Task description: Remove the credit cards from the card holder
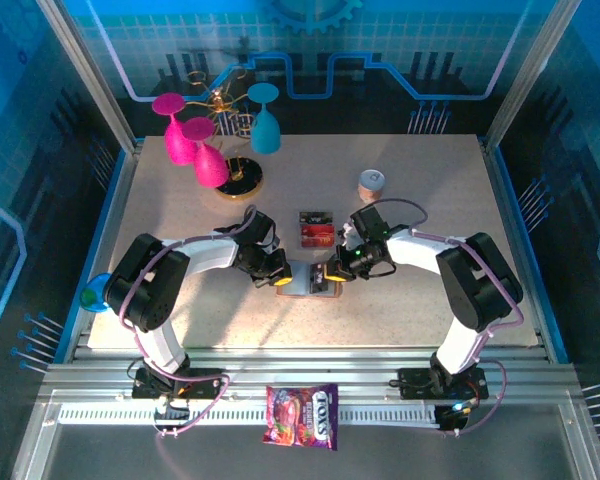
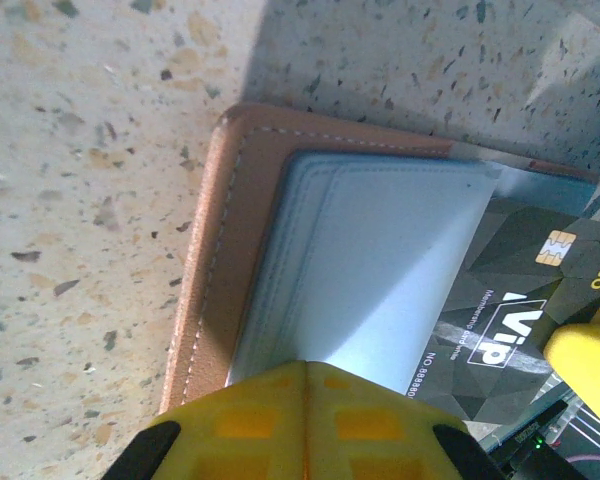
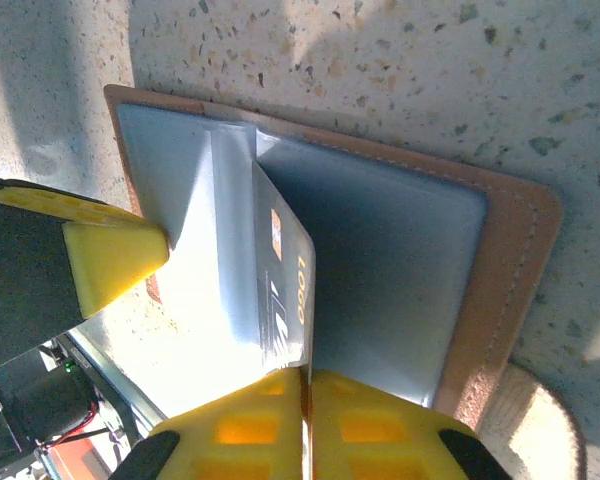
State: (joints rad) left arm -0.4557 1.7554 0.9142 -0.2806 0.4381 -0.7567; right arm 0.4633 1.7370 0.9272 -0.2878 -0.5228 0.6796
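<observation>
At right claw (image 3: 305,376), card (image 3: 285,275) edge-on, holder (image 3: 510,255) half-hidden

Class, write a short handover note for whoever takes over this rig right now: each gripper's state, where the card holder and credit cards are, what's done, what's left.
Left gripper: shut, tips on the left pocket of the open card holder, which lies on the table.
Right gripper: shut on the edge of a black VIP card, raised at the holder's fold.
Done: red and dark cards lie on the table beyond the holder.
Left: draw the black card clear, set it down, check the pockets.
</observation>
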